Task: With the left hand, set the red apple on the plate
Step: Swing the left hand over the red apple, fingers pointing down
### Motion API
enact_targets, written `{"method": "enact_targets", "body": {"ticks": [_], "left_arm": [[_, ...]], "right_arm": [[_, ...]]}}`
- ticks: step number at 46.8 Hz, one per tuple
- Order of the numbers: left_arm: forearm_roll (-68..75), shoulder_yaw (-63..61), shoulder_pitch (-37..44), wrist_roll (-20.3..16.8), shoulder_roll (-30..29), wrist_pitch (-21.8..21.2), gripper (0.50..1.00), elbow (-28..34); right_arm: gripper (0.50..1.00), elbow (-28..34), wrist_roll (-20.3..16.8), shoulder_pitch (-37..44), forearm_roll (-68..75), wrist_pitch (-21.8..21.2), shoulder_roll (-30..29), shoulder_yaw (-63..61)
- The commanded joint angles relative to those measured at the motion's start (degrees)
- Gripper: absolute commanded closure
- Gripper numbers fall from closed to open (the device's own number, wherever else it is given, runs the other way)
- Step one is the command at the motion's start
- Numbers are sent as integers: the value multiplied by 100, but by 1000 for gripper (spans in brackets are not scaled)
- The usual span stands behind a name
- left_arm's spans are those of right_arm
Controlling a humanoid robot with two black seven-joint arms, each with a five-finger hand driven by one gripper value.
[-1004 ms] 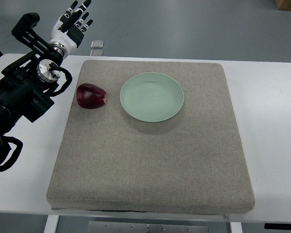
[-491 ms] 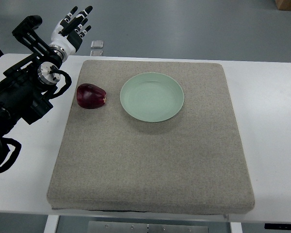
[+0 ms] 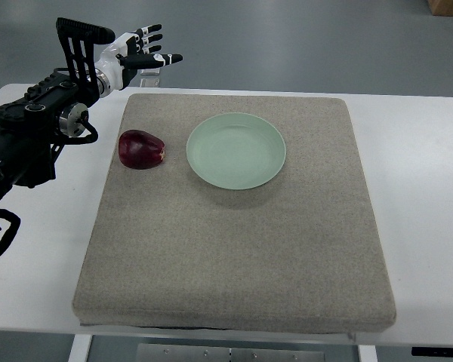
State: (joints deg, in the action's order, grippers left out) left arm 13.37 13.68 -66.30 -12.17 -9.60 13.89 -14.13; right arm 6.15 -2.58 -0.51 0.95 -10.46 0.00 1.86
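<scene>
A dark red apple (image 3: 142, 149) lies on the grey mat (image 3: 234, 256) near its left edge. Right of it, a pale green plate (image 3: 236, 151) sits on the mat with nothing on it. My left hand (image 3: 145, 53) hovers beyond the mat's far left corner, above and behind the apple, its fingers spread and pointing right, holding nothing. The black left arm (image 3: 38, 128) runs in from the left edge. No right arm shows.
The mat lies on a white table (image 3: 423, 181). A small clear object (image 3: 151, 73) sits at the table's far edge under my left hand. Grey floor lies beyond the table.
My left hand has swung from pointing up and away at the far left to pointing right, and has moved rightward toward the mat's far left corner. Apple and plate have not moved.
</scene>
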Motion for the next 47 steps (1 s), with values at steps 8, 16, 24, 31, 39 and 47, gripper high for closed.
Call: {"method": "enact_targets", "body": {"ticks": [8, 16, 24, 31, 39, 47], "left_arm": [[1316, -155, -155, -31, -771, 930, 549, -810], [2450, -674, -436, -110, -1439, 1326, 549, -1636], [3513, -867, -568, -400, -1879, 1520, 551, -2287], [4208, -911, -639, -462, -2011, 1520, 555, -2647], [5218, -911, -683, -663, -2099, 1520, 559, -2920], [5738, -920, -683, -787, -2116, 1520, 557, -3166]], "right_arm": [[570, 0, -6, -1, 2, 0, 0, -1], [568, 0, -6, -1, 2, 0, 0, -1], [570, 0, 3, -1, 2, 0, 0, -1], [570, 0, 3, -1, 2, 0, 0, -1], [568, 0, 3, -1, 2, 0, 0, -1], [568, 0, 3, -1, 2, 0, 0, -1]]}}
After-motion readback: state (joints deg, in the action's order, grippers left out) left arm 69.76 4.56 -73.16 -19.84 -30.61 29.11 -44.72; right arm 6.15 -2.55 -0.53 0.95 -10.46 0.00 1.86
